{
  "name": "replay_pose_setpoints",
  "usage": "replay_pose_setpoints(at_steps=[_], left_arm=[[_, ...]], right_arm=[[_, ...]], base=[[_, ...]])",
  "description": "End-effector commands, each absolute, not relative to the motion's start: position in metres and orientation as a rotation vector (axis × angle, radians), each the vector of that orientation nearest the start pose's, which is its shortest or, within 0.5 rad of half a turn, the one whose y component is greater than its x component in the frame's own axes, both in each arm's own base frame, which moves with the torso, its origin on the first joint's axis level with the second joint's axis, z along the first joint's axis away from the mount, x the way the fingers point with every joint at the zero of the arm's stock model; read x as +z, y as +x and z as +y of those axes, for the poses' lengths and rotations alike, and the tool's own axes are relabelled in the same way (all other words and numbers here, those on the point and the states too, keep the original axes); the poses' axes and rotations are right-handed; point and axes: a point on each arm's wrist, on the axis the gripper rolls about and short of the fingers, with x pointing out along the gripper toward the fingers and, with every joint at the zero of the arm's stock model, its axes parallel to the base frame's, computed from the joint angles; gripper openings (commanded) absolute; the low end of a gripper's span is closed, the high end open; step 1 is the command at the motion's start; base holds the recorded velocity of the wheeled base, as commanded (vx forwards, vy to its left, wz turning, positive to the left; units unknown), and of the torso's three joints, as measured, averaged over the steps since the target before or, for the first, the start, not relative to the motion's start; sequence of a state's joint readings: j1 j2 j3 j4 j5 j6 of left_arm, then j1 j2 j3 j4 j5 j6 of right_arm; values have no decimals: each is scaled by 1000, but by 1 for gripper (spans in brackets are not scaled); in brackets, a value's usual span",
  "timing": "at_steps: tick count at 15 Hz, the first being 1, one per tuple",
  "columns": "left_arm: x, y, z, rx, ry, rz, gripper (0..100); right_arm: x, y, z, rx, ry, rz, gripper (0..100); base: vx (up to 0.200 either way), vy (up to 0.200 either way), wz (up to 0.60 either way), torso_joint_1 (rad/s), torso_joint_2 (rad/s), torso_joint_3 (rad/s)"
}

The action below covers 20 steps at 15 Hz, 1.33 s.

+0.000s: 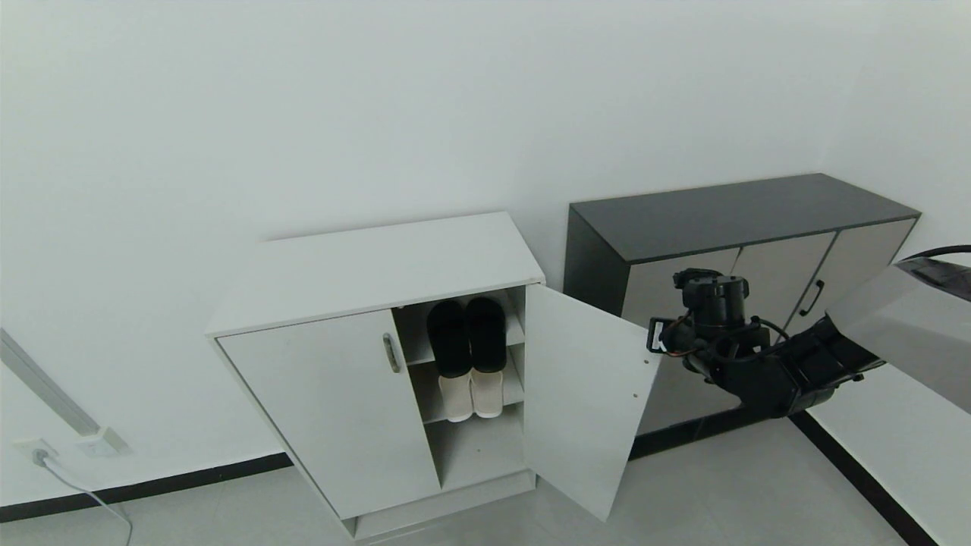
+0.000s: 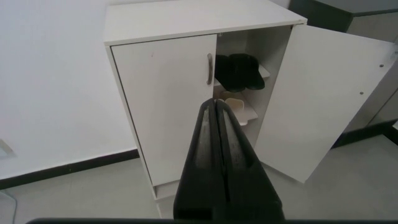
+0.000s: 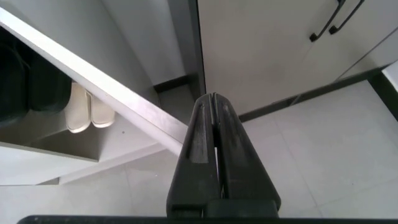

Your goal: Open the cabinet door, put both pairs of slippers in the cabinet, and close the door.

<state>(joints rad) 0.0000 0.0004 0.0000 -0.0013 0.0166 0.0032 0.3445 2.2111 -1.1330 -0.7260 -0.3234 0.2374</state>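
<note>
Head view: a white cabinet [image 1: 379,265] stands against the wall with its right-hand door [image 1: 584,394] swung wide and its left-hand door [image 1: 334,409] closed. Both pairs are already inside. The black slippers [image 1: 466,334] stand on the upper shelf, and the cream slippers [image 1: 472,393] stand on the shelf directly below, toes pointing down and outward. By that reading, only the closing of the door is left to do. The deciding relation is between the door's free edge and the right gripper [image 1: 657,336]. The edge runs vertically, with its upper part just beside the gripper on the robot's left. The gripper sits on the outer-face side of the panel, away from the shelves. Whether it touches the edge cannot be told. The right arm enters from the right side of the view, its forearm sloping downward toward the door. Its wrist hangs in front of the dark cabinet [image 1: 728,220] that stands next to the white one. In the right wrist view, the two fingers are pressed together with nothing between them and point down toward the door edge. The left gripper [image 2: 215,106] is likewise pinched closed and empty. It sits well back from the cabinet, facing the closed door near its handle [image 2: 209,68]. The right arm is clearly the nearer one. A push on the outer face toward the robot's left, swinging the panel about its hinges, would probably shut it. The likely risk is the fingers slipping off the thin edge.
</note>
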Motion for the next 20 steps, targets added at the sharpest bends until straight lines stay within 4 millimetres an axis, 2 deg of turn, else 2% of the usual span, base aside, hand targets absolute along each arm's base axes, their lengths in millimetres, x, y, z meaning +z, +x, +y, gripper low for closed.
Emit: replay_pose_setpoints(at_steps=[1,7,10,16,20], left_arm=[[76,-23,0,17,3,-2,0],[76,-23,0,17,3,0,0],[76,-23,0,17,2,-2,0],[76,-23,0,17,2,-2,0],[76,-23,0,17,2,0,0]], right_arm=[[86,401,137,-17,119,337,0],[89,391,150,6,135,383,0],[91,373,169,57,129,402,0],[90,317,228,227,145,454,0],[106,298,225,267,132,436,0]], base=[[0,0,0,0,0,0],[0,0,0,0,0,0],[0,0,0,0,0,0],[0,0,0,0,0,0],[0,0,0,0,0,0]])
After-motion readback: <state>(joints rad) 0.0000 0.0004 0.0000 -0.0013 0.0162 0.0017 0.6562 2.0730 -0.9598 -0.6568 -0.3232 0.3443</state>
